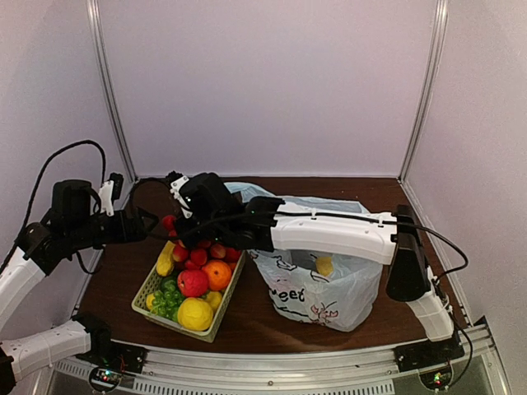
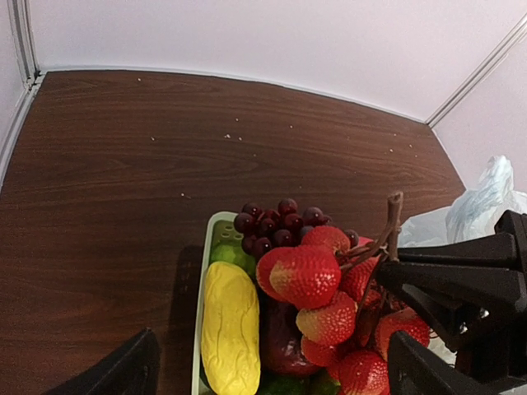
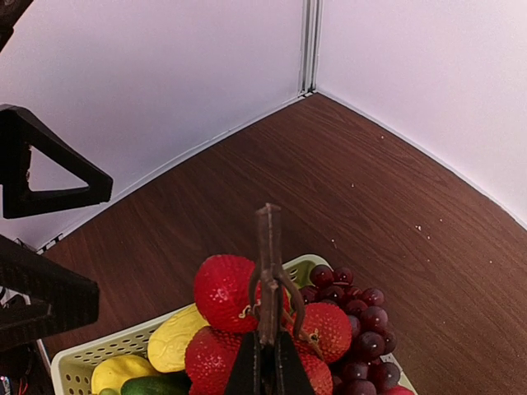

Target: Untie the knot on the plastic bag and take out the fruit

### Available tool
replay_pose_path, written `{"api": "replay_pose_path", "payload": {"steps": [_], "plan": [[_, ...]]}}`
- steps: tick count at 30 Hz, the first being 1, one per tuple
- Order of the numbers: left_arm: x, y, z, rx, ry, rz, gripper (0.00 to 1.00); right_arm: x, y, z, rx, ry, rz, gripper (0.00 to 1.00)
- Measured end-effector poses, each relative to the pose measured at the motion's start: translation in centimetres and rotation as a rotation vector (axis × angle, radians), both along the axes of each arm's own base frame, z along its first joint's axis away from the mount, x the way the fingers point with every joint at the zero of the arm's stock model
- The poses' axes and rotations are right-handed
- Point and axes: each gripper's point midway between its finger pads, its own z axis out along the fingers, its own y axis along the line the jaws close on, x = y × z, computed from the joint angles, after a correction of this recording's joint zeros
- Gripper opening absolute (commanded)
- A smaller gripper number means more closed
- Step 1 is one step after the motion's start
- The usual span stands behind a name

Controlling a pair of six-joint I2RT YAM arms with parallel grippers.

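Dangling by its stem (image 3: 268, 247) below the clenched right gripper (image 3: 265, 362), the strawberry bunch (image 3: 226, 292) hung over the basket (image 3: 74, 362); lowering and release seemed next. Left gripper (image 2: 272, 372) gaped empty alongside.

Translucent plastic bag (image 1: 329, 298) stands open, yellow fruit (image 1: 324, 265) inside.

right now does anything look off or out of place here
Nothing spilled or damaged. One yellow fruit sits inside the plastic bag, and the right gripper holds a strawberry bunch by its stem above the basket.
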Motion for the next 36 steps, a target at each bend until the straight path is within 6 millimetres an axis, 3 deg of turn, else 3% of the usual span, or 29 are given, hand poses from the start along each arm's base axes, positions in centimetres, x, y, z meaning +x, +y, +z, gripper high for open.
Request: {"api": "replay_pose_path", "payload": {"steps": [6, 14, 29, 36], "plan": [[0.0, 0.0, -0.4, 0.001, 0.006, 0.0, 0.97, 0.0, 0.0, 0.0, 0.005, 0.005, -0.002, 0.0], [0.0, -0.1, -0.4, -0.002, 0.008, -0.002, 0.97, 0.0, 0.0, 0.0, 0.016, 0.018, -0.01, 0.22], [-0.4, -0.2, -0.7, -0.012, 0.013, -0.011, 0.97, -0.3, 0.0, -1.2, 0.009, 0.048, -0.004, 0.35], [-0.5, -0.9, -1.0, -0.036, 0.008, -0.046, 0.97, -0.3, 0.1, -1.3, 0.012, 0.057, 0.004, 0.5]]}}
